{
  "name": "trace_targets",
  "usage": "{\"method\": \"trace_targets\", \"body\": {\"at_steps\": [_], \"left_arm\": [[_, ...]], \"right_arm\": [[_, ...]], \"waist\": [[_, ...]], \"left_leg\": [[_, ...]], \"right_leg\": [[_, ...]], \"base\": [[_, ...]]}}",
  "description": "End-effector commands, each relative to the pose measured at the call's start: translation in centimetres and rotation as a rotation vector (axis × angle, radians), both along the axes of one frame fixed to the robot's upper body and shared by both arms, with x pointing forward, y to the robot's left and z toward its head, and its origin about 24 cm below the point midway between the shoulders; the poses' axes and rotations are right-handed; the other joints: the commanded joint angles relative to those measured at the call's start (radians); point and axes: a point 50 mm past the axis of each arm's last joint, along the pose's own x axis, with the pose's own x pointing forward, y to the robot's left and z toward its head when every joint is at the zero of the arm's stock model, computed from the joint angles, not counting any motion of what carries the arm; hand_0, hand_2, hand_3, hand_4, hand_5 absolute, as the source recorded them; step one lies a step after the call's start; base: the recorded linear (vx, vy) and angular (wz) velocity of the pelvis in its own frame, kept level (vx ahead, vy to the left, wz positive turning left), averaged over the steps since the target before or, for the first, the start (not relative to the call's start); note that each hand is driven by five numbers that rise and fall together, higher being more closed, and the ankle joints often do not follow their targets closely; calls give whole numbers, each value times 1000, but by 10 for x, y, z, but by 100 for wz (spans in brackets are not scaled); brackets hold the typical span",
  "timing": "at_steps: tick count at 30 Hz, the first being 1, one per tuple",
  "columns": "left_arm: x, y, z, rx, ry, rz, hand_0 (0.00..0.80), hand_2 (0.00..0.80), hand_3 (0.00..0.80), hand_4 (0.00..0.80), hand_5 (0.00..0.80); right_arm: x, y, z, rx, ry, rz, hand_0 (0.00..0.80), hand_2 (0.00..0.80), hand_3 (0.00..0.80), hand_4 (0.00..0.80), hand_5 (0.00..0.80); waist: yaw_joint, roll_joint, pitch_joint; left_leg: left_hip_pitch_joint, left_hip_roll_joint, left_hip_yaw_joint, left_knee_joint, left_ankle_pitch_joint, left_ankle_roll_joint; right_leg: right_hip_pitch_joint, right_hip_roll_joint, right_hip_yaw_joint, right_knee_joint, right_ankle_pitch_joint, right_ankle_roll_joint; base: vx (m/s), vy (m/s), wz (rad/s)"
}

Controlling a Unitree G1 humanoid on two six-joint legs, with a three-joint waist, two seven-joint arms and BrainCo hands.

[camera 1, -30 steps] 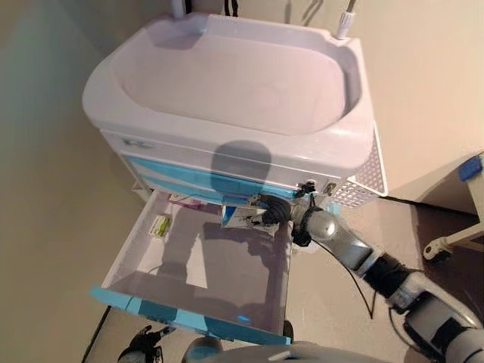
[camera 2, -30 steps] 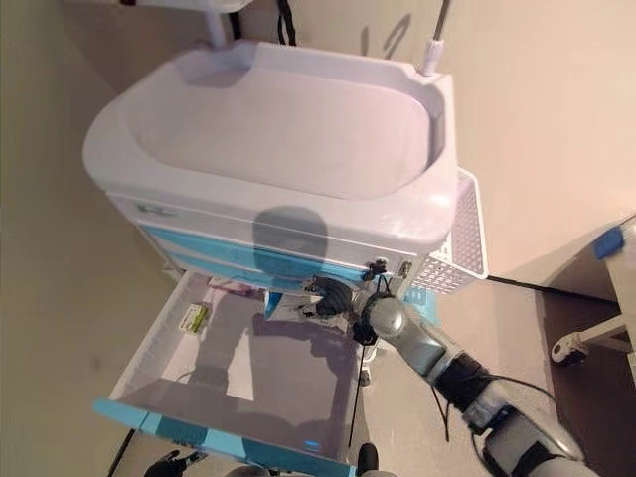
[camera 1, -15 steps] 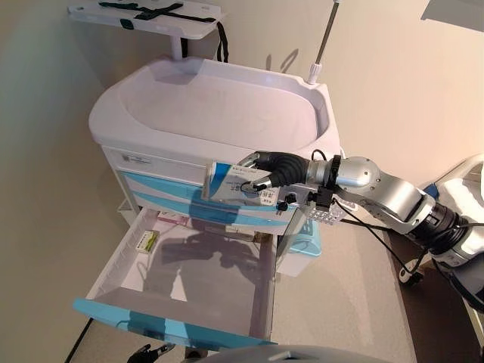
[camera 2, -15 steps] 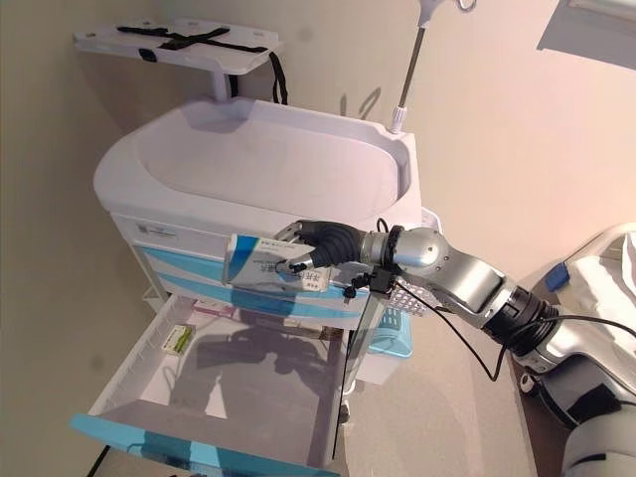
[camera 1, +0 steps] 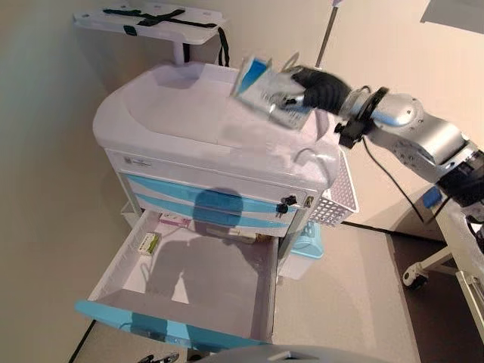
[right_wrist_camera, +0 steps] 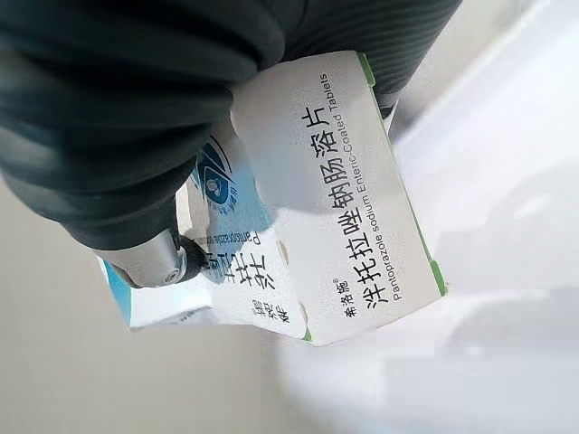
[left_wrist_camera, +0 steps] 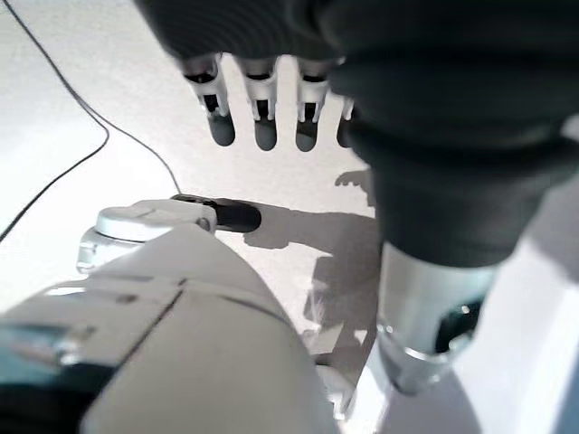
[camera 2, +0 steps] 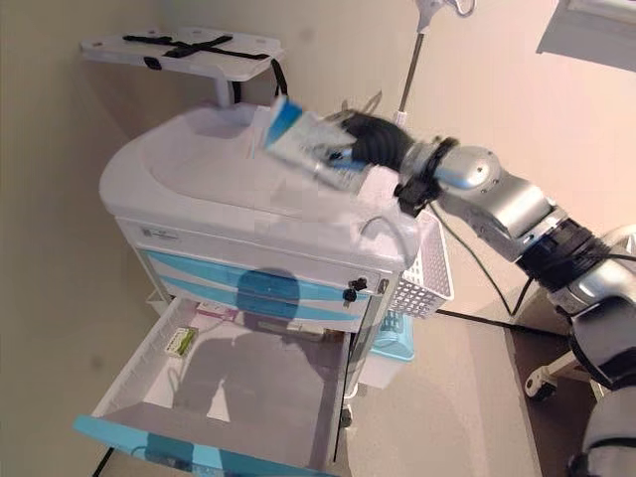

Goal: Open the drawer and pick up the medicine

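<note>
My right hand point(camera 1: 324, 88) is shut on the white medicine pack point(camera 1: 266, 89) with blue and green print and holds it in the air above the right part of the cart's top tray point(camera 1: 181, 113). In the right wrist view the pack point(right_wrist_camera: 335, 208) sits between the thumb point(right_wrist_camera: 156, 259) and the covered palm. The bottom drawer point(camera 1: 227, 299) stands pulled far out, its blue front point(camera 1: 144, 324) nearest me. My left hand point(left_wrist_camera: 262, 113) hangs low over the floor with straight fingers, holding nothing.
A small green-and-white box point(camera 1: 149, 243) and a pinkish box point(camera 1: 176, 219) lie in the drawer's back left. A white wire basket point(camera 1: 338, 193) hangs on the cart's right side, a blue bin point(camera 1: 306, 246) below it. A pole point(camera 1: 326, 30) and shelf point(camera 1: 147, 17) rise behind.
My right hand has carried the pack from the back of the open drawer, past the drawer fronts, up above the cart's top. The camera has tilted up.
</note>
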Motion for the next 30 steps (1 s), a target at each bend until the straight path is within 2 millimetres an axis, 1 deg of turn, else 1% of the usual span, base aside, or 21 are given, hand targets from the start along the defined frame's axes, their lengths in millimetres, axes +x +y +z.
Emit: {"method": "trace_targets", "body": {"at_steps": [1,3,4,5,9,10,12,13,14,15,16,18,19,20,21,23,26,27,30], "left_arm": [[4,18,5,57,14,14,0,0,0,0,0],[0,18,4,63,28,28,0,0,0,0,0],[0,19,5,66,31,28,0,0,0,0,0],[0,19,5,71,32,33,0,0,0,0,0],[0,19,5,81,37,45,0,0,0,0,0],[1,19,5,81,35,45,0,0,0,0,0],[3,18,5,83,31,46,0,0,0,0,0],[5,17,4,86,25,43,0,0,0,0,0],[8,17,5,89,17,37,0,0,0,0,0],[17,17,6,96,-7,30,0,0,0,0,0],[17,17,6,96,-8,30,0,0,0,0,0],[29,17,7,104,-44,23,0,0,0,0,0],[40,17,9,112,-81,16,0,0,0,0,0],[46,16,10,115,-99,12,0,0,0,0,0],[46,16,10,115,-99,13,0,0,0,0,0],[55,14,12,118,-129,0,0,0,0,0,0],[69,11,14,120,-167,-17,0,0,0,0,0],[76,8,15,119,-186,-29,0,0,0,0,0],[82,6,16,116,-203,-38,0,0,0,0,0]], "right_arm": [[5,-18,60,73,-240,-161,800,800,800,800,800],[12,-30,66,109,-279,-263,800,800,800,800,800],[13,-31,66,80,-293,-288,800,800,800,800,800],[18,-39,66,90,-305,-362,800,800,800,800,800],[26,-44,68,25,-344,-475,800,800,800,800,800],[28,-45,66,41,-346,-499,800,800,800,800,800],[31,-46,66,5,-368,-545,800,800,800,800,800],[33,-45,66,25,-374,-565,800,800,800,800,800],[34,-44,67,-5,-389,-587,800,800,800,800,800],[36,-44,73,-48,-426,-642,800,800,800,800,800],[36,-44,73,-48,-427,-642,800,800,800,800,800],[37,-44,78,-107,-472,-695,800,800,800,800,800],[37,-44,85,-174,-513,-740,800,800,800,800,800],[38,-46,88,-208,-534,-770,800,800,800,800,800],[37,-46,88,-209,-535,-770,800,800,800,800,800],[38,-45,90,-260,-555,-793,800,800,800,800,800],[43,-46,86,-309,-547,-824,800,800,800,800,800],[45,-45,83,-324,-532,-832,800,800,800,800,800],[47,-46,79,-353,-521,-843,800,800,800,800,800]], "waist": [[24,-49,25],[30,-49,34],[34,-49,37],[39,-48,43],[54,-46,63],[57,-45,70],[66,-39,88],[72,-35,103],[77,-30,118],[81,-18,149],[79,-18,148],[84,-2,186],[90,10,219],[92,16,235],[91,16,234],[95,24,258],[104,31,285],[110,34,303],[114,36,313]], "left_leg": [[6,-54,-5,36,-68,25],[3,-56,-16,39,-68,28],[0,-57,-21,41,-69,29],[-4,-59,-26,44,-69,30],[-29,-66,-56,59,-70,34],[-39,-69,-66,67,-71,35],[-61,-76,-83,89,-75,39],[-76,-82,-93,107,-79,42],[-95,-89,-105,125,-82,45],[-132,-104,-129,167,-90,50],[-135,-104,-130,170,-91,51],[-184,-125,-157,227,-103,57],[-223,-137,-176,275,-113,61],[-244,-145,-185,297,-118,63],[-247,-146,-185,300,-119,63],[-283,-155,-195,332,-123,65],[-322,-163,-208,365,-126,66],[-342,-168,-213,381,-127,65],[-355,-170,-217,391,-129,65]], "right_leg": [[8,7,-34,35,-35,35],[9,5,-40,40,-40,33],[9,5,-46,42,-41,33],[8,4,-50,46,-43,32],[-2,-2,-70,62,-51,28],[-8,-4,-77,72,-55,28],[-21,-10,-90,99,-68,24],[-34,-14,-96,122,-74,21],[-51,-18,-102,147,-84,19],[-86,-28,-112,199,-100,14],[-88,-29,-112,201,-101,14],[-131,-42,-126,265,-122,8],[-170,-59,-134,323,-137,1],[-192,-67,-139,348,-144,-1],[-195,-68,-140,351,-145,-1],[-224,-79,-144,388,-154,-5],[-255,-94,-151,426,-161,-5],[-268,-99,-155,443,-167,-7],[-279,-103,-154,454,-169,-7]], "base": [[22,1,8],[18,1,20],[9,3,19],[2,-3,14],[1,-1,19],[-8,4,25],[-28,6,30],[-69,12,32],[-120,35,26],[-104,33,20],[-117,42,41],[-131,34,56],[-161,32,47],[-123,23,40],[-77,16,46],[-75,13,39],[-65,8,26],[-52,17,18],[-23,4,9]]}}
